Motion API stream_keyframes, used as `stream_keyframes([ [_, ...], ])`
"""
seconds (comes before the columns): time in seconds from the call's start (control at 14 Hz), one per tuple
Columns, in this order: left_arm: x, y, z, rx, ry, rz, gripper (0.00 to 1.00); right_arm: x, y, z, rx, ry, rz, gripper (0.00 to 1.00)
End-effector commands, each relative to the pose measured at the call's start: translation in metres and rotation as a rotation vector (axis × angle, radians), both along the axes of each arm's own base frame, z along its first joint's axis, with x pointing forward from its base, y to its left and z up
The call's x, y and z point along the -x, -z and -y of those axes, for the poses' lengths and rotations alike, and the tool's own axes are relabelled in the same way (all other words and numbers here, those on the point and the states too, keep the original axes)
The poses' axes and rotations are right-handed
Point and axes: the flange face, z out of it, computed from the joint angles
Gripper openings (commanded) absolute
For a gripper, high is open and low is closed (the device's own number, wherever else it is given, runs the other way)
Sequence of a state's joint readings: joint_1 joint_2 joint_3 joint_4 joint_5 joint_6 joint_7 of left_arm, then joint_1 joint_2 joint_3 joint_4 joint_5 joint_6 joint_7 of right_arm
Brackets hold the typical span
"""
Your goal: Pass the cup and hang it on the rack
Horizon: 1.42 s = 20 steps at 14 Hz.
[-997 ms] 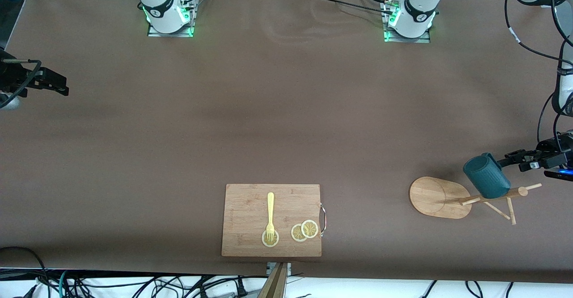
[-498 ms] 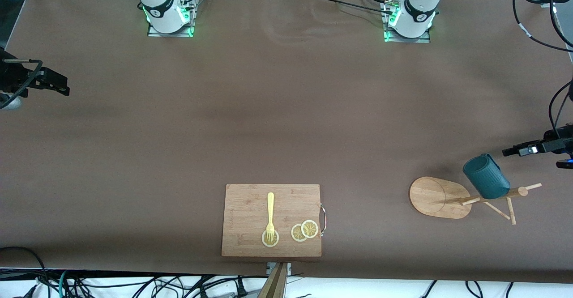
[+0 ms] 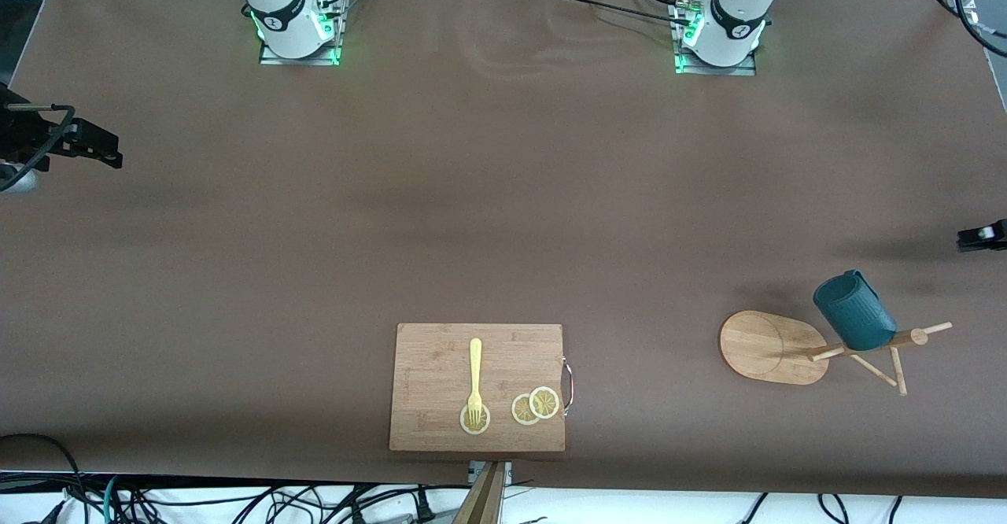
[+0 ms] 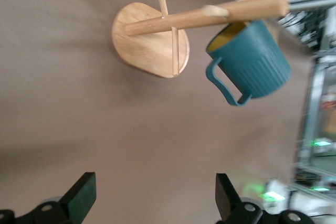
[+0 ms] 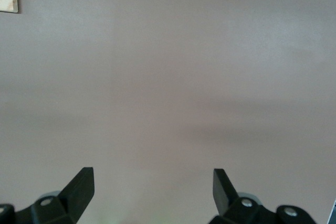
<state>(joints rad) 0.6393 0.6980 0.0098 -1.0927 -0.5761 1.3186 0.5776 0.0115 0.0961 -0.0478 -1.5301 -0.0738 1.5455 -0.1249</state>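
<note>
- Cup — dark teal, ribbed; hanging on a peg of the rack toward the left arm's end of the table, nothing gripping it.
- Rack — wooden base, pole and pegs; standing beside the cutting board but well apart from it.
- Left gripper — fingers spread apart, empty, hovering clear of the cup.
- Right gripper — fingers likewise apart, holding nothing, waiting over bare table at the right arm's end.
- Progress — hanging looks done; only parking the arms seems to be remaining.
</note>
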Motion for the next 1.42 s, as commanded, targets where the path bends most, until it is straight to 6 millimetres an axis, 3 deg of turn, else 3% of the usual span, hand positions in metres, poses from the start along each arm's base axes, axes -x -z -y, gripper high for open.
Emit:
stream_keyframes([
  [0.0, 0.01, -0.103, 0.04, -0.214, 0.101, 0.036, 1.0, 0.003, -0.007, 0.0, 0.003, -0.016, 0.0, 1.0],
  [0.14, 0.015, -0.153, 0.071, -0.324, 0.172, 0.061, 1.0, 0.003, -0.007, 0.0, 0.004, -0.015, 0.001, 1.0],
  [0.28, 0.014, -0.205, 0.127, -0.465, 0.255, 0.084, 1.0, 0.003, -0.007, 0.0, 0.004, -0.016, 0.001, 1.0],
  [0.64, 0.025, -0.279, 0.267, -0.569, 0.213, 0.049, 1.0, 0.003, -0.007, 0.0, 0.004, -0.016, 0.001, 1.0],
  [0.71, 0.027, -0.285, 0.295, -0.573, 0.207, 0.039, 1.0, 0.003, -0.007, -0.001, 0.002, -0.016, 0.0, 1.0],
  [0.93, 0.032, -0.293, 0.351, -0.633, 0.188, 0.0, 1.0, 0.003, -0.007, 0.0, 0.003, -0.016, 0.0, 1.0],
  [1.21, 0.039, -0.284, 0.387, -0.676, 0.169, -0.031, 1.0, 0.004, -0.007, 0.0, 0.004, -0.015, 0.0, 1.0],
  [1.35, 0.042, -0.282, 0.395, -0.68, 0.145, -0.047, 1.0, 0.004, -0.007, 0.0, 0.004, -0.015, 0.0, 1.0],
])
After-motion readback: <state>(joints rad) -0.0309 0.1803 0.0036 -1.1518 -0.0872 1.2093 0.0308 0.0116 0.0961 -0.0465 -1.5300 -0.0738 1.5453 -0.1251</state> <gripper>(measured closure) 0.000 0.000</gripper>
